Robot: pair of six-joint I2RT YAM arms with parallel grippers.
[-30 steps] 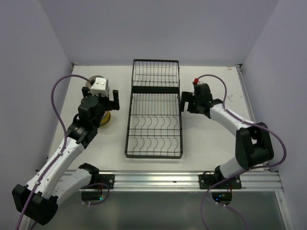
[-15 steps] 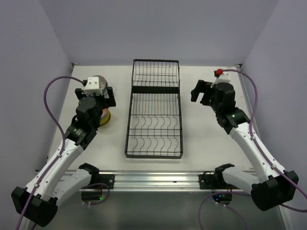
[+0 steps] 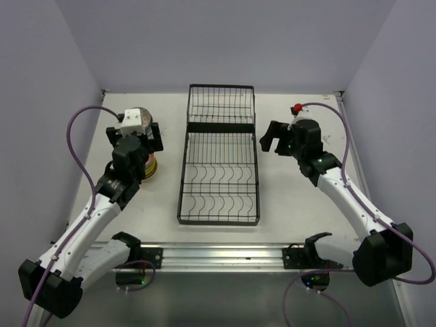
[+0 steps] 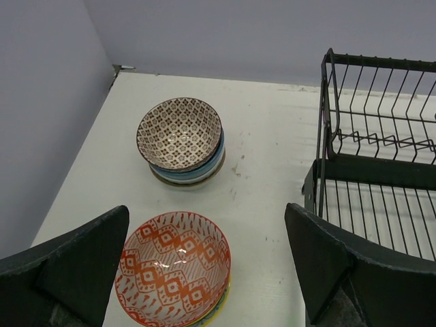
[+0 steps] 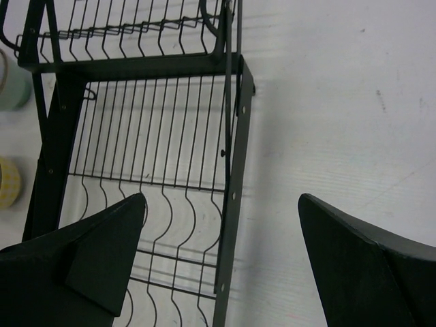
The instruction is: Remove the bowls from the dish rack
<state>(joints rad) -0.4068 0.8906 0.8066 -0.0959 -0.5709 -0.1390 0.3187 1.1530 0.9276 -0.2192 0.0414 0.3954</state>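
The black wire dish rack (image 3: 219, 157) lies in the middle of the table with no bowls in it. In the left wrist view, a brown-patterned bowl (image 4: 179, 133) tops a stack with a blue bowl under it. An orange-patterned bowl (image 4: 174, 269) tops a nearer stack with a yellow-green rim below. My left gripper (image 3: 135, 137) is open and empty above the orange stack (image 3: 149, 169), left of the rack. My right gripper (image 3: 272, 139) is open and empty over the rack's right rail (image 5: 235, 177).
The right wrist view shows a mint bowl (image 5: 10, 88) and a yellowish bowl (image 5: 7, 180) at its left edge beyond the rack. Walls enclose the table at left, back and right. The metal base rail (image 3: 225, 255) runs along the near edge.
My right arm swung out to the right, then came back left to the rack's right side. My left gripper drew back a little over the bowl stacks. Both stay open.
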